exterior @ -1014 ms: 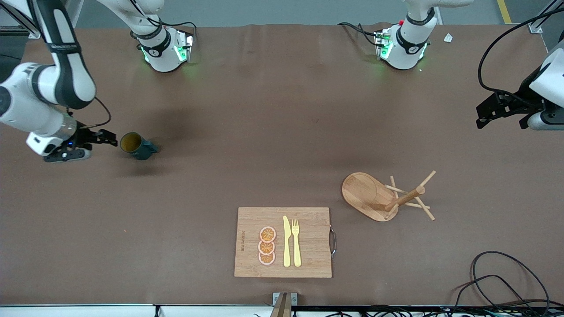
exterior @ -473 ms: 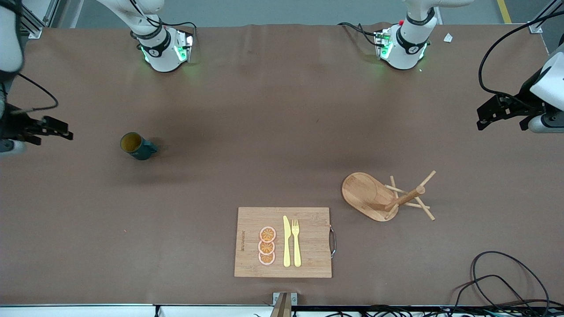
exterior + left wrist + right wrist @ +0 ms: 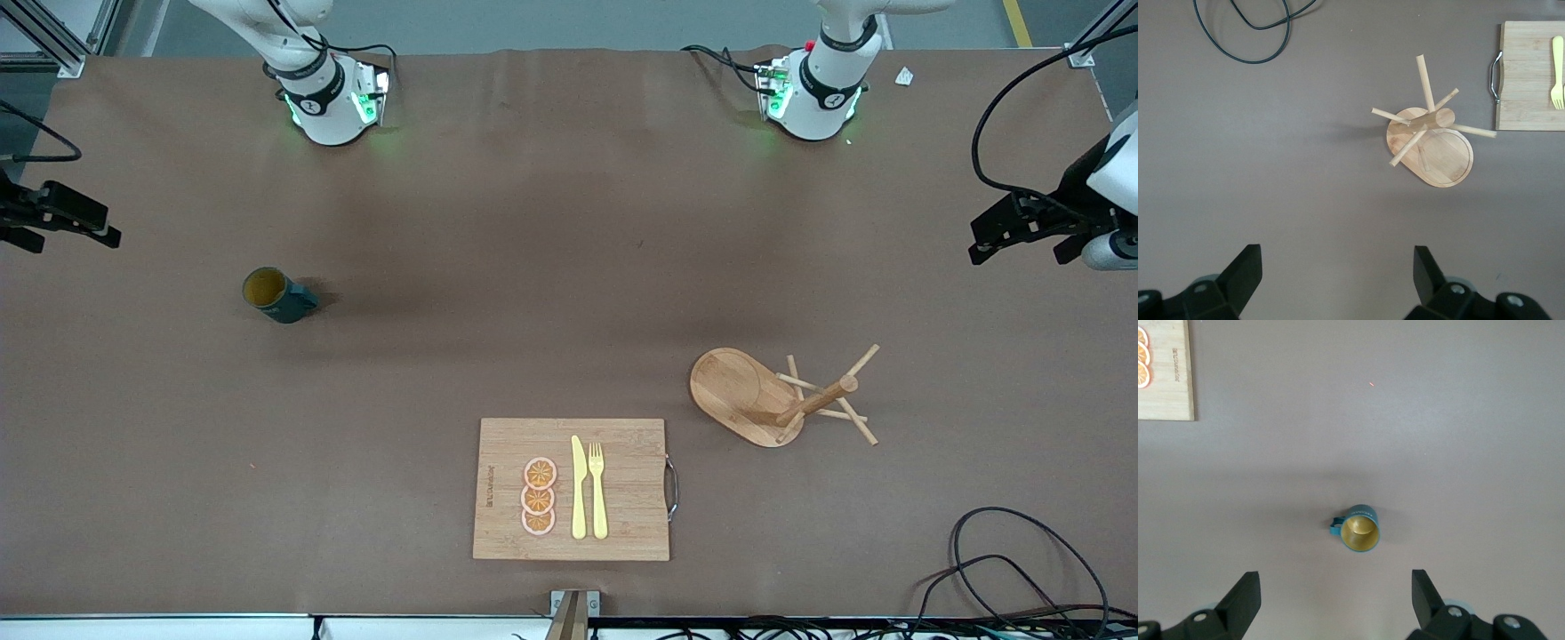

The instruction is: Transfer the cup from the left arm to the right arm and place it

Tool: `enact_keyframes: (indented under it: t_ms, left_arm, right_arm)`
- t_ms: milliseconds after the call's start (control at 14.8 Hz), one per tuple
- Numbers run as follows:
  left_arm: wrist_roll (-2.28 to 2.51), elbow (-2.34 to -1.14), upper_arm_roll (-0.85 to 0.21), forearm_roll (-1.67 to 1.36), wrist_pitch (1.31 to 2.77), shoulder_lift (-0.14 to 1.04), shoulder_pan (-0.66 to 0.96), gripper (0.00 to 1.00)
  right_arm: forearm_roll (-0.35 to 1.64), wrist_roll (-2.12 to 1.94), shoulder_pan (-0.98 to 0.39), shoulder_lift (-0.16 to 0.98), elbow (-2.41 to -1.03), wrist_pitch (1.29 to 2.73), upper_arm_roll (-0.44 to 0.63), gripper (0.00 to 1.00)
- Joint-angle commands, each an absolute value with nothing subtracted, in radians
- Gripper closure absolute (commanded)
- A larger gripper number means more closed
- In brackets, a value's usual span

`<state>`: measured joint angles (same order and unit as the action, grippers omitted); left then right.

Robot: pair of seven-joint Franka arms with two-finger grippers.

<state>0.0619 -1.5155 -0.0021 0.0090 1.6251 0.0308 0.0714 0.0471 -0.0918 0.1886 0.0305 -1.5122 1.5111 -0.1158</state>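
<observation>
Right gripper (image 3: 62, 218) is hanging in the air over the right arm's end of the table (image 3: 533, 293), fingers (image 3: 1245, 597) spread wide, holding nothing. Its wrist view is looking straight down between the two dark fingers at the cup. Left gripper (image 3: 1022, 227) is hovering over the left arm's end of the table, jaws also wide apart and empty; its fingers (image 3: 1245, 270) are framing bare tabletop in the left wrist view.

The cup (image 3: 276, 294) is sitting upright on the table toward the right arm's end, well apart from both grippers. Dark teal outside, yellowish-brown inside, mouth facing up. In the front view its handle is pointing toward the middle of the table. Nothing is touching it.

The wooden peg rack (image 3: 782, 396) is standing toward the left arm's end, nearer to the front camera than the cup: oval base, central post, pegs sticking out at angles. The cutting board (image 3: 622, 489) is lying near the front edge, about mid-table, with a metal handle on the edge facing the rack. On it: three orange slices (image 3: 539, 496) in a row, a yellow knife (image 3: 579, 487) and a yellow fork (image 3: 597, 489) lying side by side beside them. Black cable (image 3: 1005, 551) is looping on the table at the front corner of the left arm's end.
</observation>
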Motion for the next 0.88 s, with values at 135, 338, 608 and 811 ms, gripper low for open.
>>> enact_keyframes:
  t_ms: [135,338,608,811]
  left_arm:
    - [0.058,-1.488,-0.002,-0.003,1.623,0.044,0.066,0.0]
    - [0.057,-1.488,-0.002,0.0,1.623,0.046,0.067,0.0]
    - [0.058,-1.476,-0.003,0.002,1.623,0.049,0.071,0.0]
    - [0.068,-1.476,-0.003,0.002,1.623,0.051,0.071,0.0]
  right_arm:
    - [0.038,-0.055,0.179,0.041,-1.468,1.503,-0.11,0.0]
    - [0.038,-0.048,0.178,0.043,-1.468,1.502,-0.11,0.0]
    - [-0.001,-0.045,0.183,0.043,-1.474,1.509,-0.109,0.0]
    - [-0.006,-0.038,0.187,0.04,-1.514,1.555,-0.106,0.0]
